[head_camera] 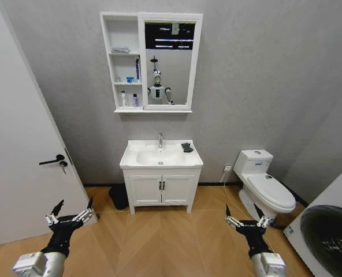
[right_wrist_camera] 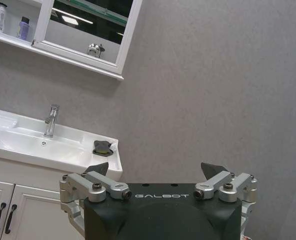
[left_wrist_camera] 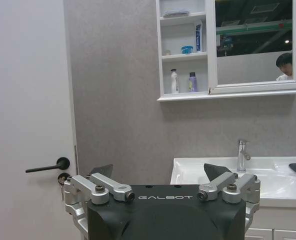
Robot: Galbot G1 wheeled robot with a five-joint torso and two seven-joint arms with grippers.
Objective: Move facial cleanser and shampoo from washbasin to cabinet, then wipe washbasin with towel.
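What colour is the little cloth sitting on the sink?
The towel is dark grey, almost black, lying on the white washbasin. The right wrist view shows it best.

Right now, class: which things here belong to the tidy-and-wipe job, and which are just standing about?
Job: washbasin; towel on its right rim; cabinet with two bottles shelved.

Standing about: toilet; door; vanity; washer.

The one readable text is the brand word "GALBOT", in pale capitals on the black housing of the left gripper (left_wrist_camera: 160,175) and again on the right gripper (right_wrist_camera: 158,172). Labels on the bottles in the cabinet (left_wrist_camera: 185,50) are too small to read.
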